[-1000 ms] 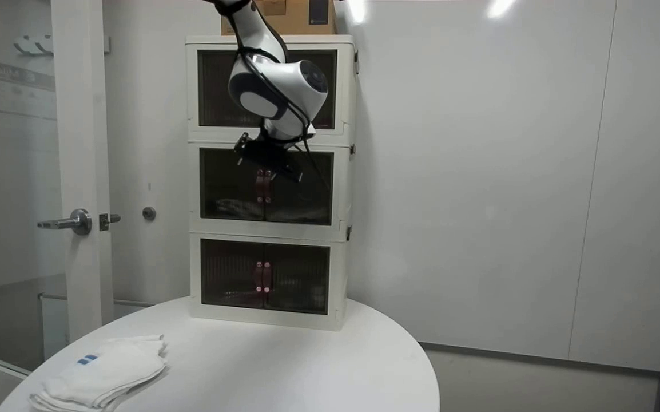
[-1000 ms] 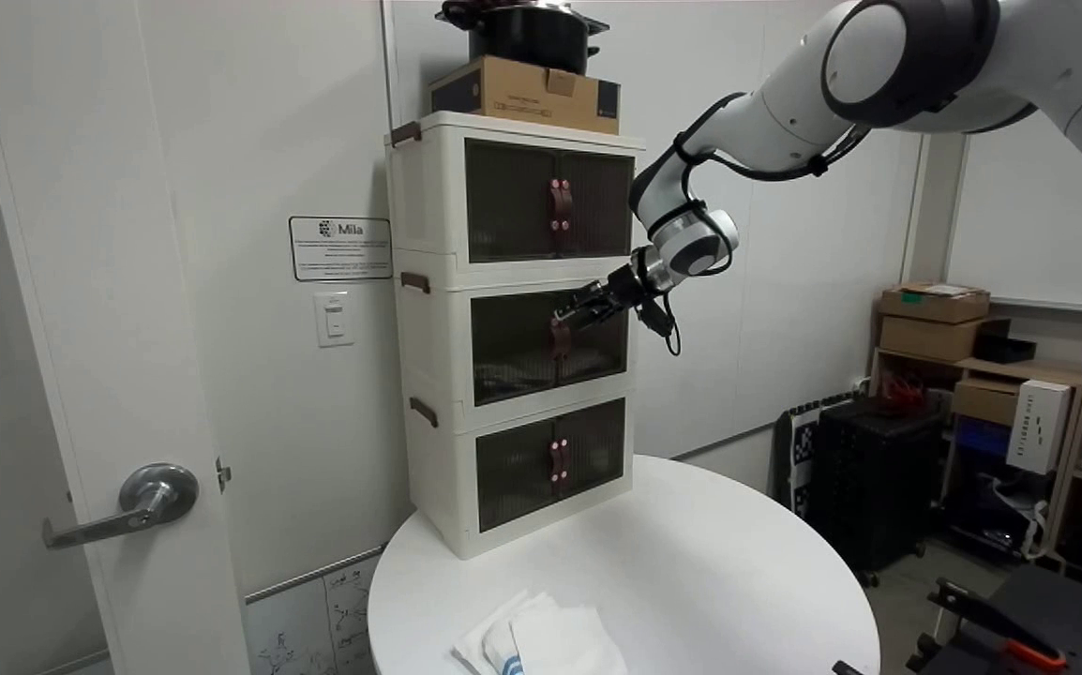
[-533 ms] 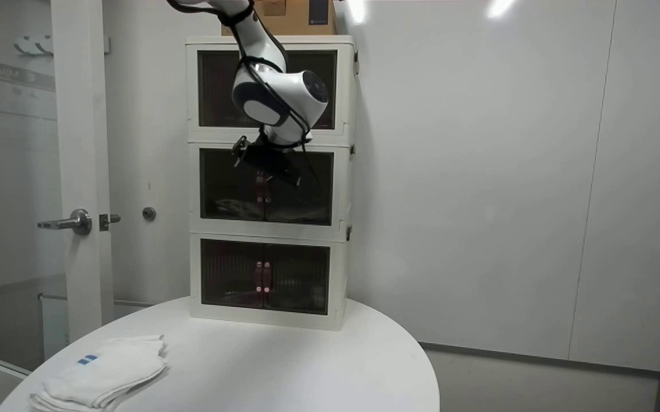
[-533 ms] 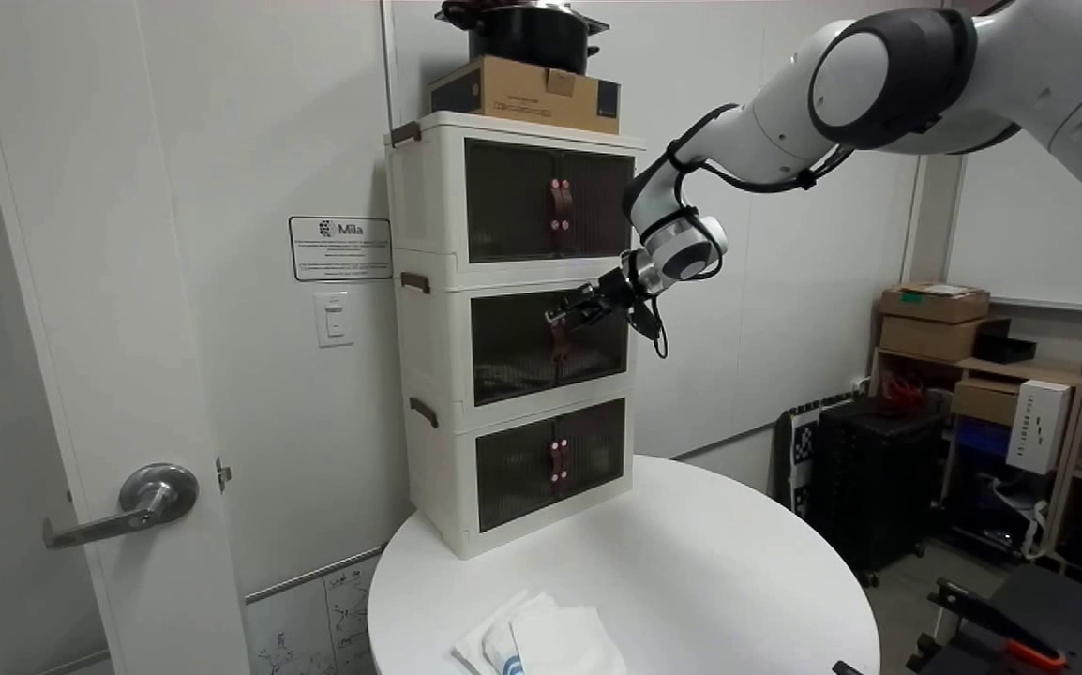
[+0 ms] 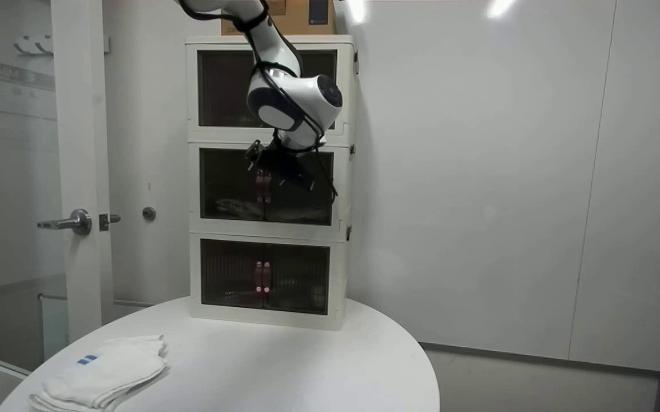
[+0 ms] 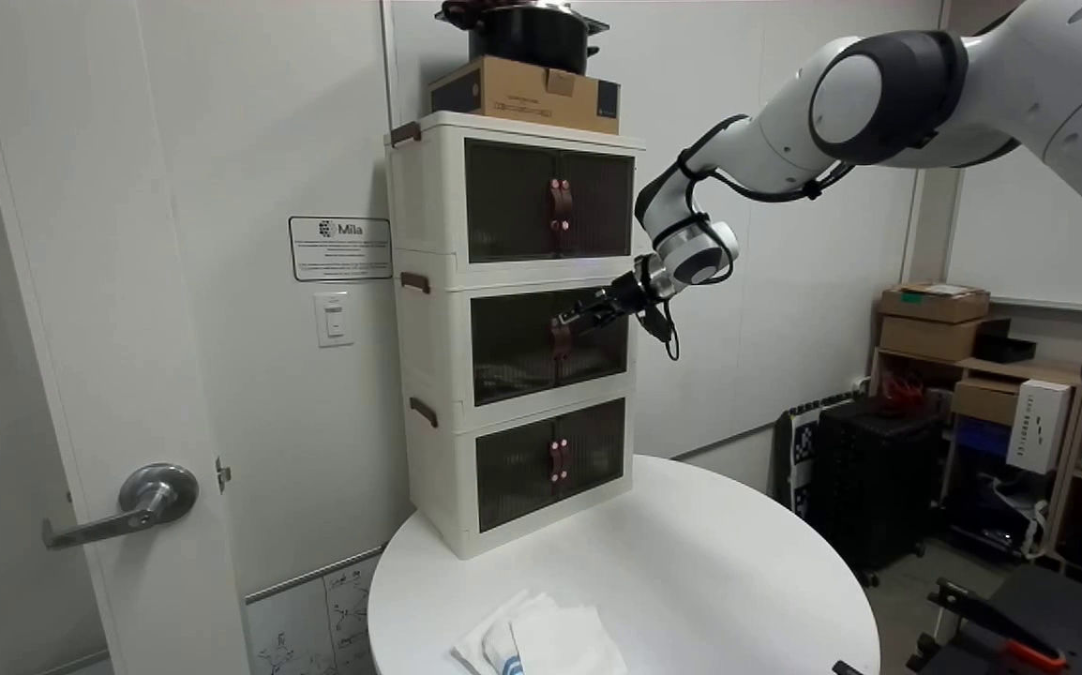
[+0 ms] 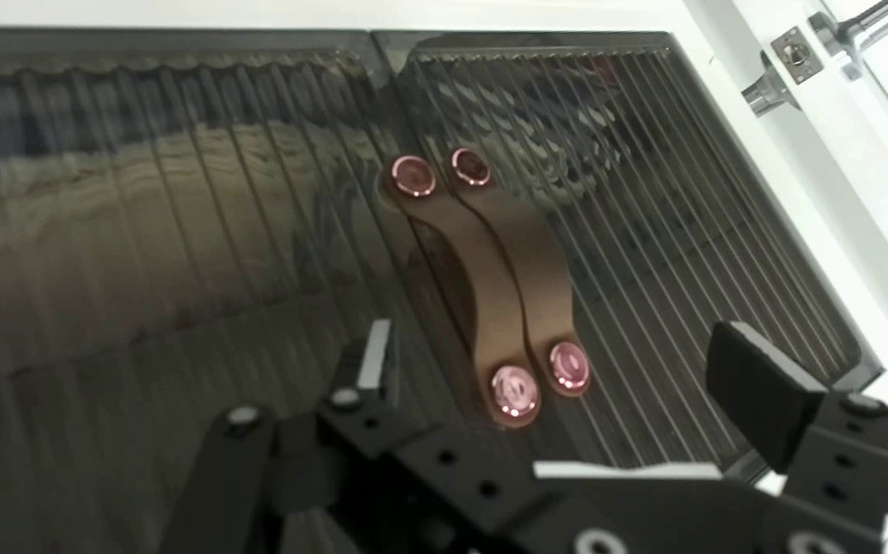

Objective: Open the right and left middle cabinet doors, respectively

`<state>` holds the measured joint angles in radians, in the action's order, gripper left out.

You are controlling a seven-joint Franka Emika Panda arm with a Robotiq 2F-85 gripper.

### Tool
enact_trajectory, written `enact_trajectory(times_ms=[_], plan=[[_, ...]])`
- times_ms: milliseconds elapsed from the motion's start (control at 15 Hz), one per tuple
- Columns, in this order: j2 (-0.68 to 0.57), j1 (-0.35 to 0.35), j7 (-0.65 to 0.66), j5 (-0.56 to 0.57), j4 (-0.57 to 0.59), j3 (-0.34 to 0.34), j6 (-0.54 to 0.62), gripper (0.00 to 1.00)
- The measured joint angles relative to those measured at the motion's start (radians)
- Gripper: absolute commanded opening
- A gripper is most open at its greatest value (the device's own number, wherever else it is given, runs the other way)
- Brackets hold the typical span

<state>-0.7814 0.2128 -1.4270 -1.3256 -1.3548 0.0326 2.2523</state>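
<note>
The white three-tier cabinet (image 6: 433,356) has dark see-through middle doors, both shut. The left middle door (image 5: 228,183) and right middle door (image 5: 314,206) show in both exterior views. The wrist view is upside down, so the right door (image 7: 144,254) is on its left and the left door (image 7: 682,231) on its right. The right door's brown strap handle (image 7: 490,292) and the left door's handle (image 7: 544,261) lie side by side with pink studs. My gripper (image 7: 565,369) is open and empty, its fingers spread either side of the handles' upper ends, apparently not touching. It also shows in an exterior view (image 6: 571,317).
Identical shut door pairs sit above (image 6: 513,202) and below (image 6: 515,473). A cardboard box (image 6: 541,94) and black pot (image 6: 527,39) stand on top. The round white table (image 5: 307,366) bears a folded white cloth (image 5: 107,366). A room door (image 5: 81,171) stands beside the cabinet.
The gripper first moved slightly left, then back to the right in both exterior views, ending slightly lower than a second ago. The doors have not moved.
</note>
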Motion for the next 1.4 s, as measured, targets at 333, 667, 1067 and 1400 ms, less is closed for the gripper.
enact_trajectory(times_ms=[333, 667, 1067, 1400], plan=[[-0.013, 0.001, 0.000, 0.018, 0.007, -0.017, -0.021, 0.75], [-0.018, 0.002, -0.002, 0.055, 0.010, -0.027, -0.027, 0.28], [-0.028, 0.019, -0.005, 0.076, 0.024, -0.026, -0.024, 0.02], [-0.024, 0.031, -0.019, 0.095, 0.016, -0.026, -0.045, 0.06]])
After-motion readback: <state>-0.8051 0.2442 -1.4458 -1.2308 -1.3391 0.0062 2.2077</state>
